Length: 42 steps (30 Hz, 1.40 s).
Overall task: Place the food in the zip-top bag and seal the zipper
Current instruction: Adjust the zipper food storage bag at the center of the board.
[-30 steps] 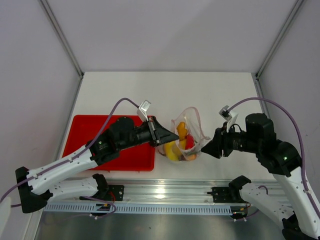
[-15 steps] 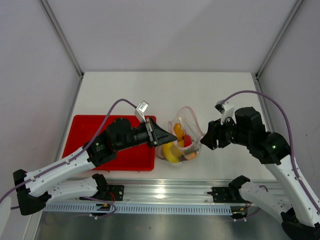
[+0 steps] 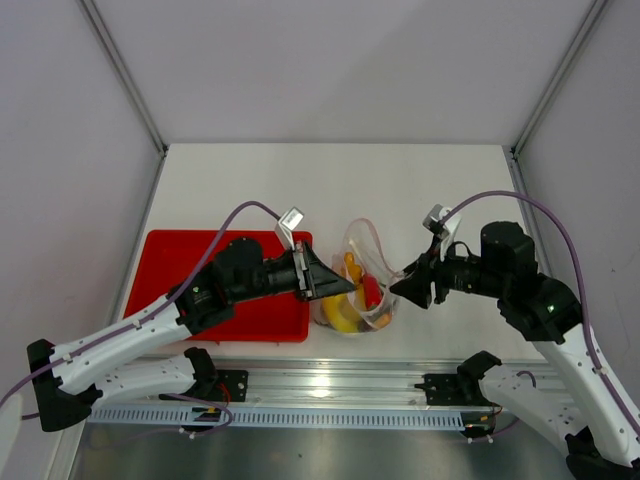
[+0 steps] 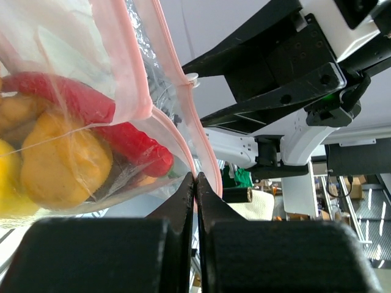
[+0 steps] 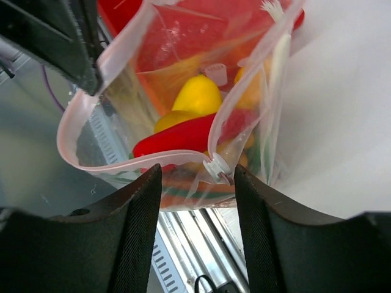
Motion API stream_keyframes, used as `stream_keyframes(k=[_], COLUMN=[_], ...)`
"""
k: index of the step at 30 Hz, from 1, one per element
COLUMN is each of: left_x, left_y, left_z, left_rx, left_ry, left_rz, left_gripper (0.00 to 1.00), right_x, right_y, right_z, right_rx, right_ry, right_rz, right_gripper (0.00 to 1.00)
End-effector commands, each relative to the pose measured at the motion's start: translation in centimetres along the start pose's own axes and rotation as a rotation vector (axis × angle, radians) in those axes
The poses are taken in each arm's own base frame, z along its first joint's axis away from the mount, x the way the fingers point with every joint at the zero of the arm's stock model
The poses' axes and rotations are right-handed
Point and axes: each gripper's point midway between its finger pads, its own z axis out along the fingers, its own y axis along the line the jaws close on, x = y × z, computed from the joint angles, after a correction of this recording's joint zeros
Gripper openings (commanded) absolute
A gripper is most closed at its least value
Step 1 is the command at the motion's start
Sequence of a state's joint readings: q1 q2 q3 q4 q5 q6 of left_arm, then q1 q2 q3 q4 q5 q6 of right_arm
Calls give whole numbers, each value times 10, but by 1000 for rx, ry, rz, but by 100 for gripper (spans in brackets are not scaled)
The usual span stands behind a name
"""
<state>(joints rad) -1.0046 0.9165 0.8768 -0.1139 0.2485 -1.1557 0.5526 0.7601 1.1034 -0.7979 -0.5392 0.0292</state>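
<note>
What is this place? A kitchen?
Probably a robot lab booth, not a kitchen: two arms bolted to a metal rail, plain white walls round a table, toy food in a bag.

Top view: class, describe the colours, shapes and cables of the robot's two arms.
The left arm and right arm have white lower links and black upper housings. A purple cable loops along each. The left tool and right tool are black wedges.

White surface [image 3: 330,185] boxed in by pale grey wall panels [image 3: 330,60]. Slanted metal posts [image 3: 122,72] at both back corners. Aluminium rail [image 3: 330,383] along near edge. Light even, soft, shadows faint.
</note>
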Motion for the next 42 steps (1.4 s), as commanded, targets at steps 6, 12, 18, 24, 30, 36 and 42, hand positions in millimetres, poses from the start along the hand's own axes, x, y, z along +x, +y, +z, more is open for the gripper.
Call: stream_keyframes(k=[6,12,18,24,30,36,42], left_x=[4,3,5,7,6,4,0], left_y=[-8,-13,-13,-8,-10,-4,4], left_z=[0,-2,-4,-4,-5,-7,-16], left_rx=[64,80,82,75,80,62,27], left_ry=[32,31,32,40,31,11,-37], left_rz=[45,52,51,46,44,37,23], left_gripper=[1,1,0,1,1,1,1], right_x=[-8,-3,-4,-5,-5,-8,-8], right_y=[23,17,5,3,11,23,27], right_z=[2,6,9,15,17,12,7], right_rx=[-160,-138,-75,-88,-140,-192,-196], right_ry=[-43,-35,-44,-36,-37,-55,-72], right_rz=[-114,-103,-114,-111,-102,-102,-94], right_gripper=[45,42,42,40,26,8,0])
